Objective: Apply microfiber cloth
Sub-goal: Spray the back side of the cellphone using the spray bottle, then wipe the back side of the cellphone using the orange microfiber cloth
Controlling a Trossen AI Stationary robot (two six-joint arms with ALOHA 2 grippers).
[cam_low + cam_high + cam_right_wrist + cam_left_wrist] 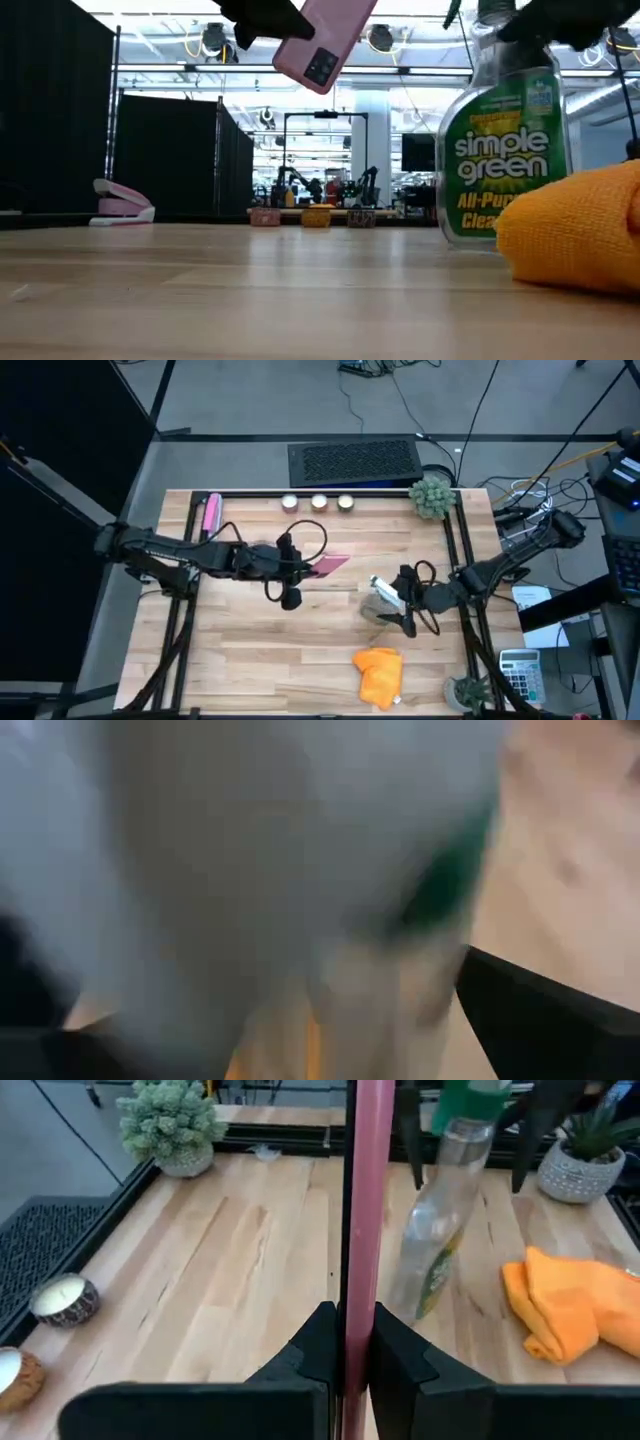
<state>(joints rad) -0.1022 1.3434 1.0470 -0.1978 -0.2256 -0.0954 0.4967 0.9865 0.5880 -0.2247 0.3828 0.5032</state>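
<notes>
The left gripper is closed on a pink phone. Its two dark fingers press the thin edge of the phone from both sides, and the phone stands out past the fingers. In the low view the phone hangs tilted in the air, well above the table, with its camera side turned down.

The right gripper is at a spray bottle with a green label. The bottle fills the right wrist view very close and blurred, and in the high view it lies between the dark fingers. I cannot tell for sure if the fingers are pressing it. The bottle stands on the table, just past the phone tip as seen from the left gripper.

The orange microfiber cloth lies crumpled on the table, near the right gripper, on the front side of it and apart from it. No gripper touches it. From the left gripper it lies to the right of the bottle, near a small potted plant.

Three candles stand in a row at the back edge of the table, a green bushy plant is at the back right corner, and a pink stapler is behind the left arm.
</notes>
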